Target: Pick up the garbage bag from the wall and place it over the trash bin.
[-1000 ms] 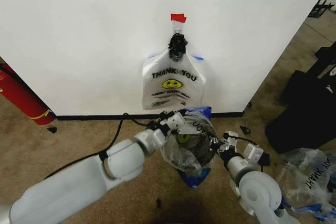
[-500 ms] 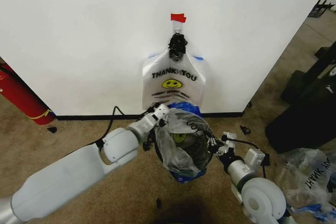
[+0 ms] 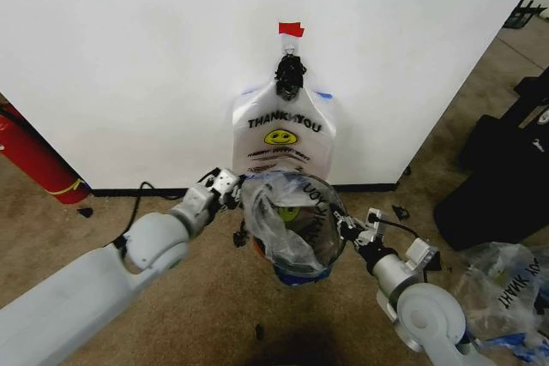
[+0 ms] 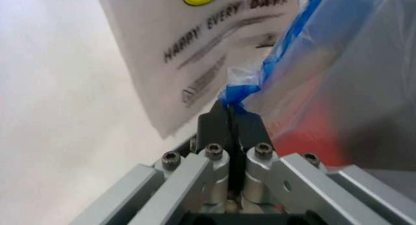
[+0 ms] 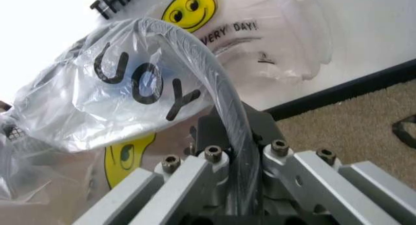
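A translucent white garbage bag with a smiley face and blue trim is stretched between my two grippers, low in front of the wall. My left gripper is shut on its blue edge. My right gripper is shut on the opposite edge, where plastic wraps a dark curved band. The trash bin sits under the bag, and only dark sides and a bit of red show through. A second "THANK YOU" bag hangs on the wall from a black clip under red tape.
A long red cylinder leans at the left against the wall. Black bags and a clear plastic bag lie on the carpet to the right. A black cable loops from my left arm, in front of the black baseboard.
My left gripper has pulled its edge of the bag to the left, away from the right gripper. The bag's mouth has spread wider above the bin. The right gripper has barely moved.
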You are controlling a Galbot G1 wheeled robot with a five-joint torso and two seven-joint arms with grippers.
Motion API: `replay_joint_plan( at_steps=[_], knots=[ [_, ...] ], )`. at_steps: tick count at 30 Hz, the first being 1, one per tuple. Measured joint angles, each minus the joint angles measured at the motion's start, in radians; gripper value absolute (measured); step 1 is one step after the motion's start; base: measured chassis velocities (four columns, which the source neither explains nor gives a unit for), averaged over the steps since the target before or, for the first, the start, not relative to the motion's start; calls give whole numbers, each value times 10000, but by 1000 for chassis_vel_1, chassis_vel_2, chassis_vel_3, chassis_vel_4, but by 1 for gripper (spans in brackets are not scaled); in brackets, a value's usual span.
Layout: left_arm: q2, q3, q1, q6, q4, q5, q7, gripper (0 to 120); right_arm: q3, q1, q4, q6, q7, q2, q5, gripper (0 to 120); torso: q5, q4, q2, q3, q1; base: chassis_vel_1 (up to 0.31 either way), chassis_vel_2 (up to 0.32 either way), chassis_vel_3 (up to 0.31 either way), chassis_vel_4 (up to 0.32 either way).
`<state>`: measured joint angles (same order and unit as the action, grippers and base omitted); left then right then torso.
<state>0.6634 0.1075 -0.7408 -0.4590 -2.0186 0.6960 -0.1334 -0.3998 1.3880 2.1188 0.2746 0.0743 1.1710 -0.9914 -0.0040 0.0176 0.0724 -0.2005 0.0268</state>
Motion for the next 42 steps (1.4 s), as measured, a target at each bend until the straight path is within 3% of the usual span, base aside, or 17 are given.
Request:
replay_joint_plan(
  at_steps=[5,11,14,18,22,24,28,30,31,34,38,42],
  knots=[
    [-1,-21,15,-41,-69,573,23,6,-39,-16,18,-22,-17,-23,-91,0,1,-1,0,0,0,0,0,0,0],
    [159,-528,-390,-536,-517,1657,-651,31,39,-85,-93,15,445,160,-132,0,2,-2,0,0,0,0,0,0,0],
    [158,-791,-550,-619,-643,2020,-865,38,10,-129,-152,105,628,219,-225,0,1,-6,0,0,0,0,0,0,0],
    [279,-1113,-704,-1005,-976,3063,-1825,56,-195,-194,-263,185,849,262,-488,0,2,-1,0,0,0,0,0,0,0],
    [500,-1533,-1153,-1022,-1157,3211,-2118,68,-396,-229,-337,192,905,296,-712,0,2,0,0,0,1,0,0,0,0],
    [780,-1870,-1496,-656,-1367,3426,-2485,77,-667,-254,-495,192,1005,390,-985,0,2,-12,0,0,0,0,0,0,0],
    [1050,-2104,-1897,220,-1585,3669,-2732,88,-1137,-249,-667,279,1279,599,-1586,0,-2,6,0,0,1,0,0,0,0],
    [1187,-2336,-2351,1010,-1806,3696,-2743,97,-1335,-349,-779,373,1602,757,-2087,0,9,3,0,1,1,0,0,0,0],
    [1334,-2407,-2616,1474,-1858,3695,-2752,99,-1489,-382,-795,444,1842,877,-2453,0,9,-11,0,1,1,0,0,0,0],
    [1978,-2647,-3491,2384,-1956,3450,-2486,100,-1966,-214,-644,656,2369,1158,-3264,0,-2,-1,0,1,1,0,0,0,0],
    [2295,-2737,-4356,3144,-1864,3194,-1855,100,-2199,-204,-450,825,3165,1614,-3783,0,1,3,0,1,0,0,0,0,0],
    [2772,-2699,-5196,3879,-1673,2556,-1196,100,-2128,255,-128,793,3306,1860,-3585,0,1,-10,0,0,1,0,0,0,0]
  ],
)
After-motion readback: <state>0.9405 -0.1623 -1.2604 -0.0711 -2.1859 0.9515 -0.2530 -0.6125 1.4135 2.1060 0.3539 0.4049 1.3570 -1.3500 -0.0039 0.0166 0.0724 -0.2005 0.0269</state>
